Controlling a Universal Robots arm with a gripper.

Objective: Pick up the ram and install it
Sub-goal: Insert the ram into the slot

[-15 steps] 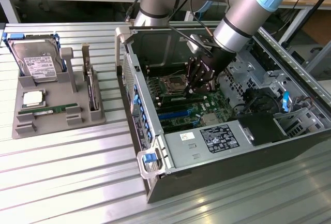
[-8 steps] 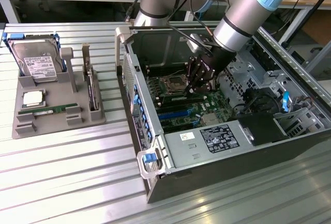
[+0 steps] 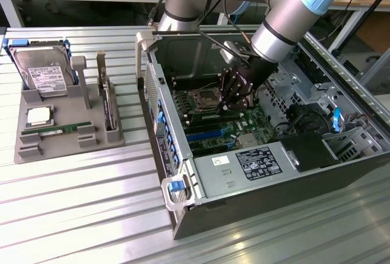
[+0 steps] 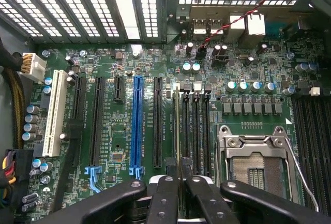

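Observation:
My gripper (image 3: 234,96) is down inside the open computer case, over the motherboard. In the wrist view the gripper (image 4: 179,195) is shut on the ram (image 4: 178,131), a thin green stick seen edge-on. The stick lies along the first black memory slot (image 4: 186,131) beside the CPU socket (image 4: 256,159). Whether it is seated in the slot I cannot tell. A second, similar ram stick (image 3: 58,130) lies flat on the grey holder (image 3: 67,145) at the exterior view's left.
The holder also carries a silver hard drive (image 3: 42,72), a processor chip (image 3: 38,116) and an upright expansion card (image 3: 108,102). Case walls (image 3: 161,130), a power supply (image 3: 250,166) and drive bays (image 3: 317,124) surround the motherboard. A blue card slot (image 4: 137,125) and cables (image 4: 15,105) lie beside the memory slots.

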